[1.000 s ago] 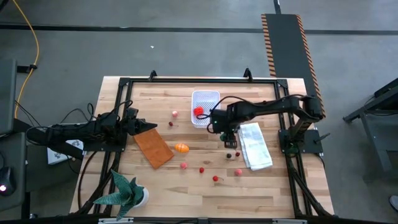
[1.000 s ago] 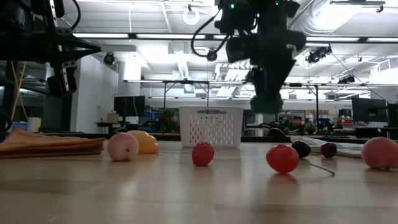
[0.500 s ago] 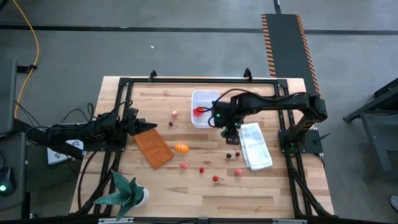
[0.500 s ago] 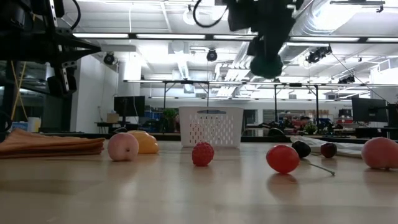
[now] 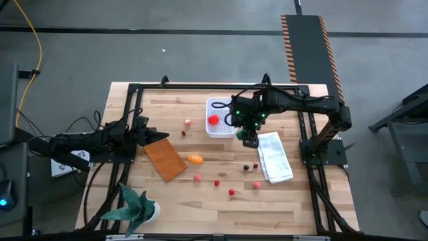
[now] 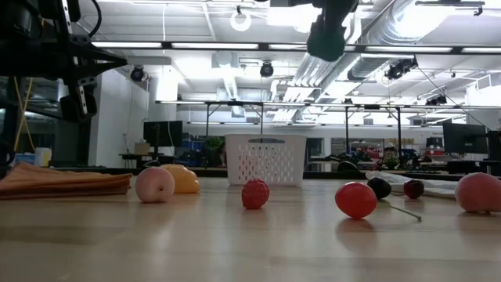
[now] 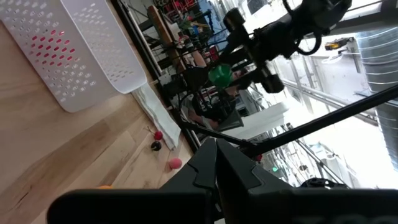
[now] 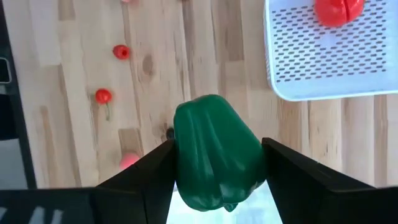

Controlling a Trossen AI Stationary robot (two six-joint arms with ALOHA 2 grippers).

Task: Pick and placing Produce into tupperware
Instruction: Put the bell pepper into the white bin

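One piece of produce, a red tomato point(image 5: 213, 120), already lies in the white perforated tupperware point(image 5: 220, 104) near the far edge of the tabletop point(image 5: 200, 207). The right gripper point(image 8: 217, 155) hangs high just beside the tub's right rim, jaws pinching a green pepper point(image 8: 216, 152) between them. To finish well, the arm should carry the pepper fully over the tub's open floor, clear of the tomato, lower it below the rim, and only then let go, or the round piece may bounce out. Several pieces wait on the wood: an orange one point(image 5: 194, 159) beside the flat brown rectangle point(image 5: 164, 158), and red, pink and dark berries point(image 5: 217, 182) near the folded white cloth point(image 5: 274, 156). The left gripper point(image 5: 148, 135) waits at the tabletop's left edge; its jaws are shut.
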